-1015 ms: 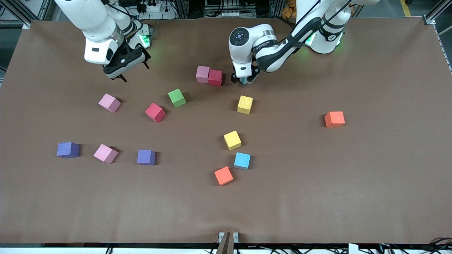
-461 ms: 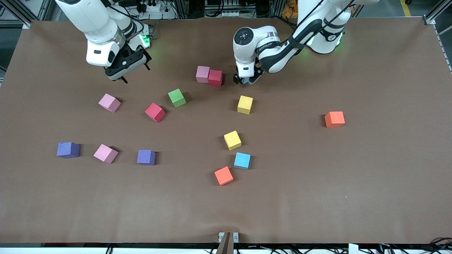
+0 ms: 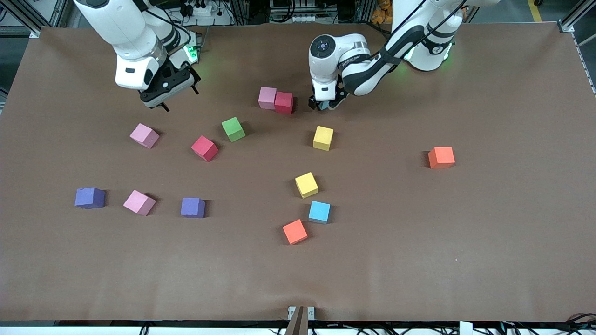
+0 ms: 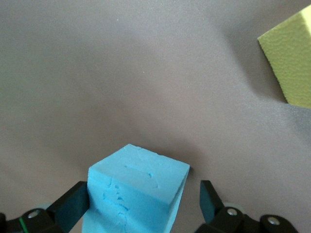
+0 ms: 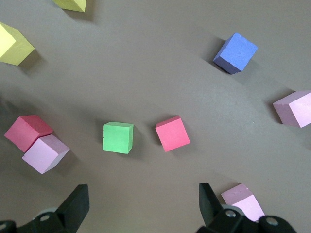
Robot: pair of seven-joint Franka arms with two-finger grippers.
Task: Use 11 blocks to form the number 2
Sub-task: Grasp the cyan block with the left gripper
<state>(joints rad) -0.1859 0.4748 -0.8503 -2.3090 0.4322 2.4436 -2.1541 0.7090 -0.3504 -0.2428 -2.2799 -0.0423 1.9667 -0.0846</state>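
A pink block (image 3: 267, 97) and a red block (image 3: 283, 103) touch side by side. My left gripper (image 3: 323, 105) is low beside them, open around a light blue block (image 4: 136, 194) on the table. One finger (image 4: 73, 204) is against the block; the other finger (image 4: 210, 199) stands apart from it. My right gripper (image 3: 158, 100) hangs open and empty over the table near the right arm's base, above a pink block (image 3: 144, 135). Green (image 3: 233, 129), red (image 3: 204, 148) and two yellow blocks (image 3: 323, 138) (image 3: 306, 184) lie scattered. No number 2 shows.
Nearer the front camera lie a light blue block (image 3: 319, 212), an orange one (image 3: 294, 231), two purple ones (image 3: 90, 197) (image 3: 193, 207) and a pink one (image 3: 139, 203). Another orange block (image 3: 441, 157) sits alone toward the left arm's end.
My left gripper has shifted slightly toward the left arm's end of the table, away from the red block. My right gripper has stayed nearly in place. No loose block moved.
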